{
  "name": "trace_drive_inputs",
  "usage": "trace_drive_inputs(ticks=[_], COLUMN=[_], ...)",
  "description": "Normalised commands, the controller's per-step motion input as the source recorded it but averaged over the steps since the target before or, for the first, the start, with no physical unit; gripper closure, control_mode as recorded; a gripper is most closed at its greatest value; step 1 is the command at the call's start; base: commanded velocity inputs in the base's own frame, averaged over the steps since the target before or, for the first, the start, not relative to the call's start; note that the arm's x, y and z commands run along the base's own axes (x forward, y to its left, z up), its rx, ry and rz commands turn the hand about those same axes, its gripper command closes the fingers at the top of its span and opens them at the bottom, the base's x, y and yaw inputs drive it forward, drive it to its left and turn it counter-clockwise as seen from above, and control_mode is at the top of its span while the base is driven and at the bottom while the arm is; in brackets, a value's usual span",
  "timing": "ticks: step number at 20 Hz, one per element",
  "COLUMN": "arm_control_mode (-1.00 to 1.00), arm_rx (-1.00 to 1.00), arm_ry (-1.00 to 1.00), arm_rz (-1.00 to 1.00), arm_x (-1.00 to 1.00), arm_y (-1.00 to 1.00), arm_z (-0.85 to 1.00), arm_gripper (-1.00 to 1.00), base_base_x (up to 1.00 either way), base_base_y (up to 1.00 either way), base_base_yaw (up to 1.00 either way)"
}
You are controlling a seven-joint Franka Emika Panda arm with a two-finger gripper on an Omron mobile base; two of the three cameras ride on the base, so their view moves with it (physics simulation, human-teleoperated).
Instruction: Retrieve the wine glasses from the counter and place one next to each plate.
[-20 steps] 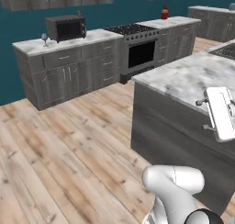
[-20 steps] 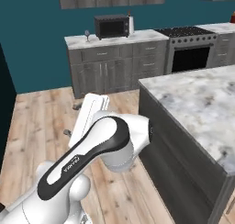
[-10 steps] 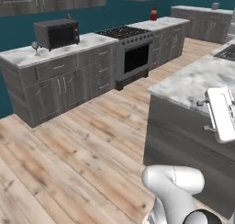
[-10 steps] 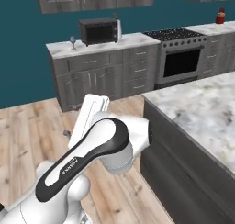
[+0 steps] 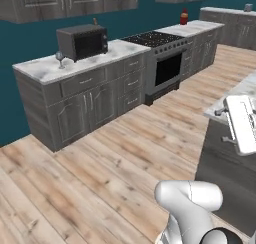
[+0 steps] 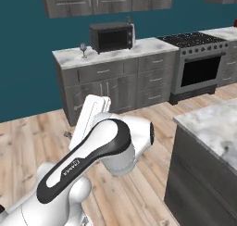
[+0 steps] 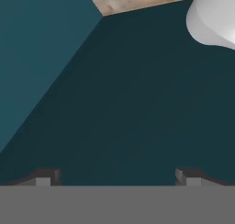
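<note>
A wine glass [image 5: 60,58] stands upright near the counter's [image 5: 45,70] left end, just left of the black microwave [image 5: 82,41], well apart from the arm. From the right it shows again [image 6: 83,49], same spot. The stove [image 5: 160,58] sits past the counter's right end. In the hand view the gripper [image 7: 117,177] is wide open, holding nothing, its fingertips [image 7: 43,176] facing dark teal wall.
</note>
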Motion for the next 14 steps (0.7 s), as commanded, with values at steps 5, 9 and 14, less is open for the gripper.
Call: trace_drive_inputs(ticks=[5, 9, 14], arm_control_mode=[1.00, 1.00, 1.00], arm_rx=[0.00, 0.00, 0.00], arm_ry=[0.00, 0.00, 0.00], arm_rz=[0.00, 0.00, 0.00], arm_x=[0.00, 0.00, 0.00], arm_y=[0.00, 0.00, 0.00], arm_z=[0.00, 0.00, 0.00], arm_gripper=[-1.00, -1.00, -1.00], base_base_x=[0.94, 0.94, 0.92], base_base_y=[1.00, 1.00, 1.00], base_base_yaw=[0.00, 0.00, -0.02])
